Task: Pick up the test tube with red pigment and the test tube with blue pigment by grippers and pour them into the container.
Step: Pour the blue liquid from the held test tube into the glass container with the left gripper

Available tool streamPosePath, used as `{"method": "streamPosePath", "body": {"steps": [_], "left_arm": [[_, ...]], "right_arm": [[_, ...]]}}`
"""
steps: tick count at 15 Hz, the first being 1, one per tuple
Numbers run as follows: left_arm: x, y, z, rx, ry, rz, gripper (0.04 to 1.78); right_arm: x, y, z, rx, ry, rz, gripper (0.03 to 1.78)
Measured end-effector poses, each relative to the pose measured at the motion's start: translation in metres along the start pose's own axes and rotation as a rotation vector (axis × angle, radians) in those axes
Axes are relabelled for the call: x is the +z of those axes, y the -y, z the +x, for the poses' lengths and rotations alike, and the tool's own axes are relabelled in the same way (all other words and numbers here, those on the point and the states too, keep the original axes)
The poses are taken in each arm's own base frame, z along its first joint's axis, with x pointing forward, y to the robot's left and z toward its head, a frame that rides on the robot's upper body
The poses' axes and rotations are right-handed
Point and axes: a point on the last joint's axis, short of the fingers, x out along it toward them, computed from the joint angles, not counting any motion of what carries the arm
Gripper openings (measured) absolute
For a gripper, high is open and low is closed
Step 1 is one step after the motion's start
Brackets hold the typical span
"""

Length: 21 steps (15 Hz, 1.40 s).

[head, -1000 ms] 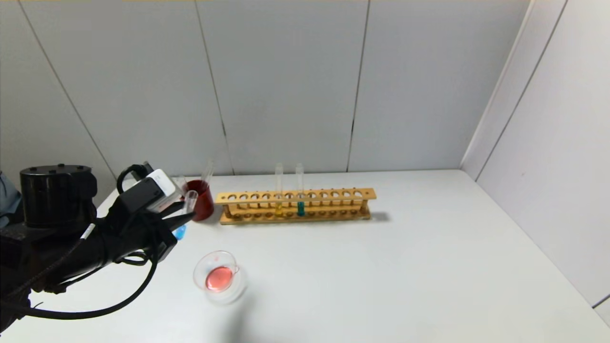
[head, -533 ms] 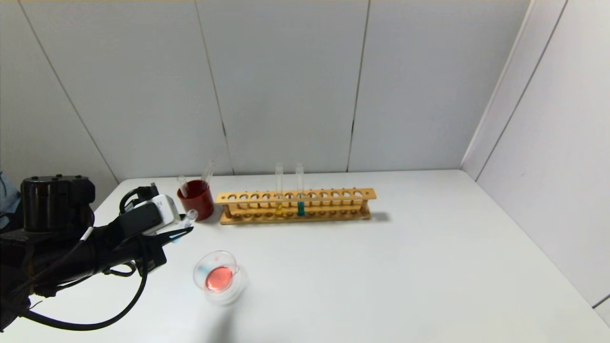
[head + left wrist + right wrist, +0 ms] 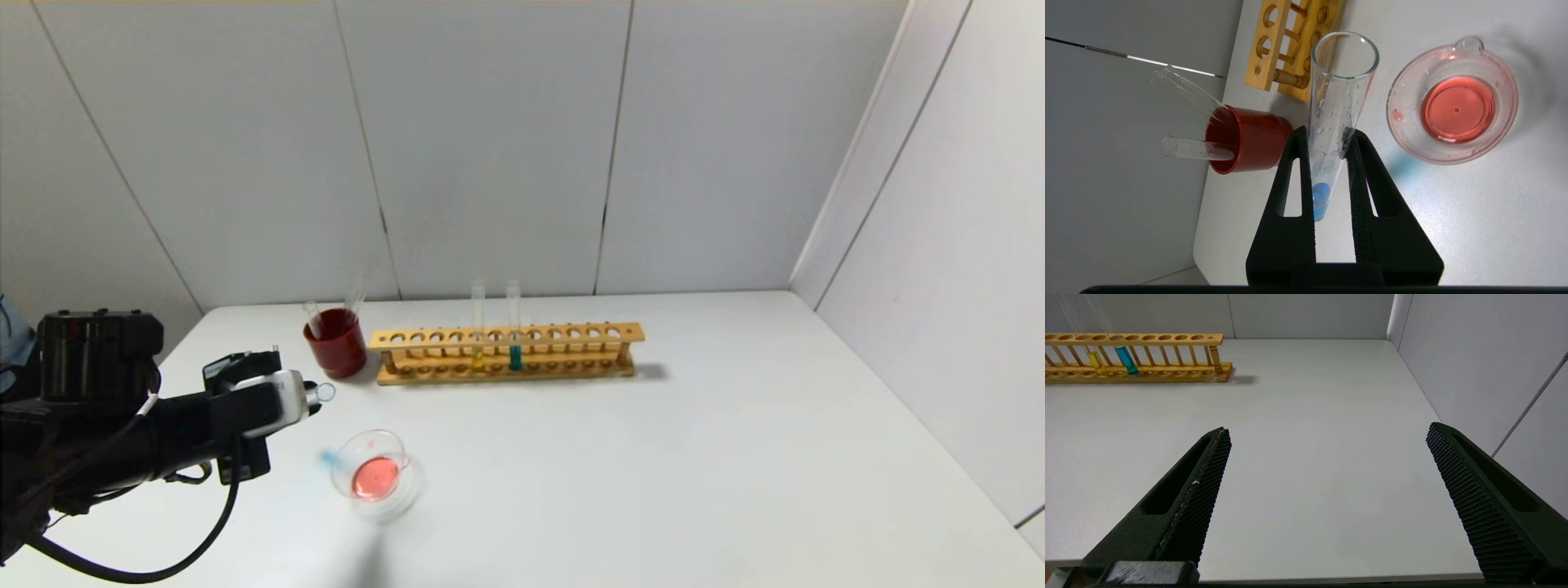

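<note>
My left gripper [image 3: 309,399] is shut on the test tube with blue pigment [image 3: 1337,102]. It holds the tube above the table, left of and behind the container [image 3: 343,467]. In the left wrist view the fingers [image 3: 1294,163] clamp the tube's middle, and the blue liquid [image 3: 1319,198] sits at its rounded end. The tube's open mouth [image 3: 324,393] points toward the rack side. The container [image 3: 1404,122] is a low clear dish with red liquid in it. No tube with orange-red liquid shows. My right gripper [image 3: 1327,428] is open and empty over bare table, out of the head view.
A dark red cup [image 3: 336,343] with two empty clear tubes stands behind the left gripper. A wooden rack [image 3: 506,351] to its right holds a yellow-liquid tube [image 3: 478,359] and a teal-liquid tube [image 3: 515,355]. A blue tint [image 3: 329,459] lies on the table beside the dish.
My left gripper has come down and turned a little. The blue tube has gone from tipped to tipped somewhat further. A blue tint has appeared left of the dish.
</note>
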Motion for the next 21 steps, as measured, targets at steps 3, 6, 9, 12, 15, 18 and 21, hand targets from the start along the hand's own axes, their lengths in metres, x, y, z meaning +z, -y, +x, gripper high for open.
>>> {"method": "streamPosePath", "body": {"steps": [3,6,9,12,15,18,21], "left_arm": [[-0.0035,-0.0003,-0.0049,-0.016,-0.029,0.072,0.30],[-0.0029,-0.0026,-0.0072,-0.003,-0.036,0.133,0.30],[-0.0022,-0.0040,-0.0078,0.004,-0.034,0.190,0.30],[-0.0025,-0.0041,-0.0074,0.003,-0.034,0.207,0.30],[-0.0031,-0.0021,-0.0071,-0.005,-0.034,0.232,0.30],[-0.0044,0.0004,-0.0060,-0.022,-0.035,0.290,0.30],[-0.0045,0.0013,-0.0034,-0.033,-0.030,0.324,0.30]], "right_arm": [[0.0000,0.0000,0.0000,0.000,0.000,0.000,1.75],[0.0000,0.0000,0.0000,0.000,0.000,0.000,1.75],[0.0000,0.0000,0.0000,0.000,0.000,0.000,1.75],[0.0000,0.0000,0.0000,0.000,0.000,0.000,1.75],[0.0000,0.0000,0.0000,0.000,0.000,0.000,1.75],[0.0000,0.0000,0.0000,0.000,0.000,0.000,1.75],[0.0000,0.0000,0.0000,0.000,0.000,0.000,1.75]]}}
